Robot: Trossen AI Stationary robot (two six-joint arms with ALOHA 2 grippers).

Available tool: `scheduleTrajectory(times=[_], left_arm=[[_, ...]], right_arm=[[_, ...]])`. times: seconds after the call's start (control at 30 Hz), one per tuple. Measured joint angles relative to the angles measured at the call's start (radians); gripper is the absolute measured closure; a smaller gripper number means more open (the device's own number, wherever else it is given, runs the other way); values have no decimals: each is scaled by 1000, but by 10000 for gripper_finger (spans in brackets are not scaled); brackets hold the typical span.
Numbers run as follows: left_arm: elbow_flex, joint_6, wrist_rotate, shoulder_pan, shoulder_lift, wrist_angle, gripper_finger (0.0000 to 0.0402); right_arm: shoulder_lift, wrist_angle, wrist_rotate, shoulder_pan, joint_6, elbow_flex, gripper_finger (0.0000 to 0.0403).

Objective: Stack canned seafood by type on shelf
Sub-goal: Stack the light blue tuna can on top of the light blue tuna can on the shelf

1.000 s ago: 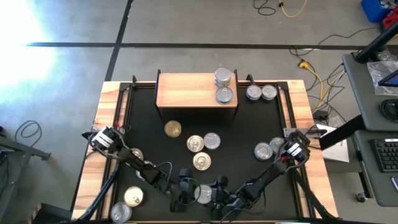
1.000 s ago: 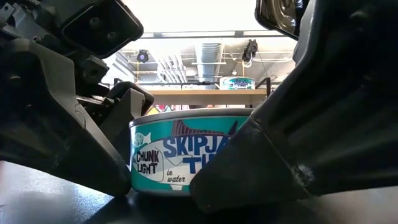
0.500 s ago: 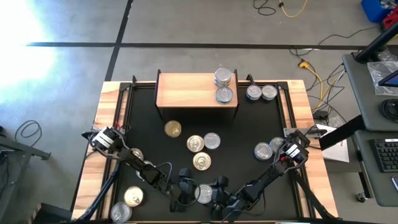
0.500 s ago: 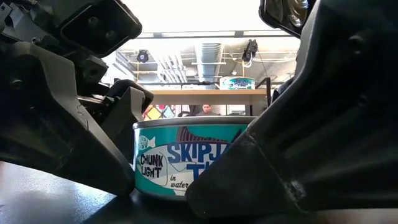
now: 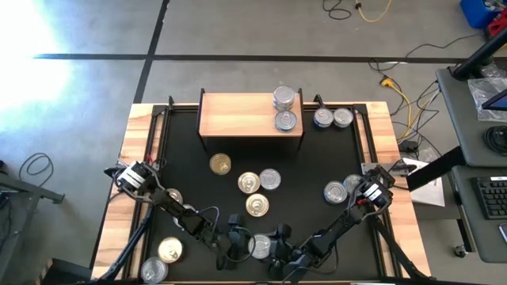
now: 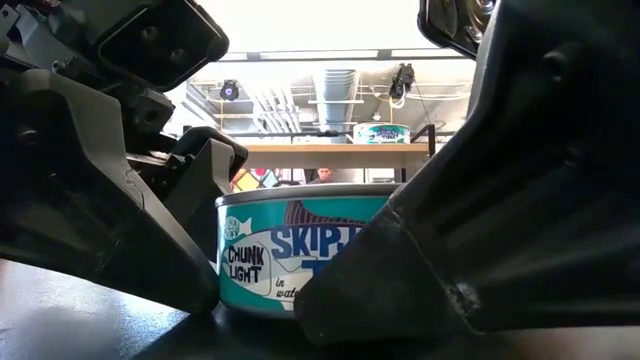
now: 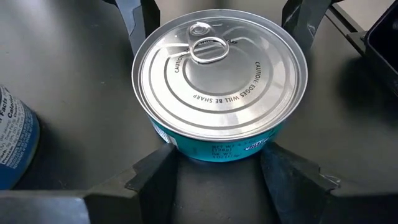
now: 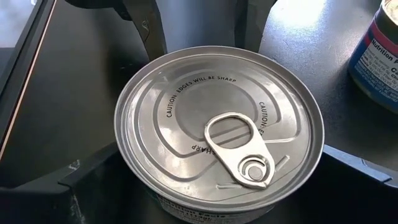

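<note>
Slightly rightward in the low view, the skipjack tuna tin (image 6: pixel 300 255) has shifted. At bottom centre of the high view, left pincer (image 5: pixel 240 246) half-open, fingers touching tin; right pincer (image 5: pixel 275 248) fully spread around it, grip unclear. Tin on counter (image 5: pixel 317 174), shelf (image 5: pixel 238 115) upper centre.

Both arms are reached low toward each other, the left tool (image 5: pixel 238 245) half closed, the right tool (image 5: pixel 277 247) spread wide.

Teal tuna tin (image 6: pixel 290 255) upright on table; three tins (image 5: pixel 284 108) on shelf (image 5: pixel 238 115).
</note>
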Motion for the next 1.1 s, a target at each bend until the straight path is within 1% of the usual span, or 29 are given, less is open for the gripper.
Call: scheduleTrajectory(times=[0.13, 0.33, 0.4, 0.53, 0.6, 0.67, 0.73, 0.87, 0.9, 1.0, 1.1], left_arm=[[0, 1, -4, 0, 0, 0, 176], [0, 1, -12, 0, -5, -18, 144], [1, 1, -14, -1, -24, -60, 131], [1, -25, -66, -23, -111, -218, 111], [1, -53, -79, -34, -164, -277, 109], [0, -61, -92, -41, -205, -298, 112], [-16, -59, -90, -46, -228, -292, 116], [-52, -60, -89, -60, -273, -348, 123], [-57, -63, -101, -65, -295, -360, 125], [-67, -69, -180, -95, -361, -389, 128], [-68, -19, -239, -139, -433, -381, 130]], right_arm=[[0, 0, 5, 0, 5, 0, 3], [-1, -15, 8, -1, 26, 2, 5], [-2, -27, 13, -2, 44, 2, 14], [-4, -38, 17, -13, 64, 2, 29], [-8, -32, 14, -15, 67, 4, 31], [-10, -35, -8, -17, 72, 4, 31], [-9, -44, -13, -16, 74, 3, 32], [-10, -49, -19, -16, 73, 2, 33], [-12, -51, -22, -16, 72, 2, 33], [-36, -73, -34, -17, 65, -1, 33], [-87, -124, -39, -16, 52, 1, 33]])
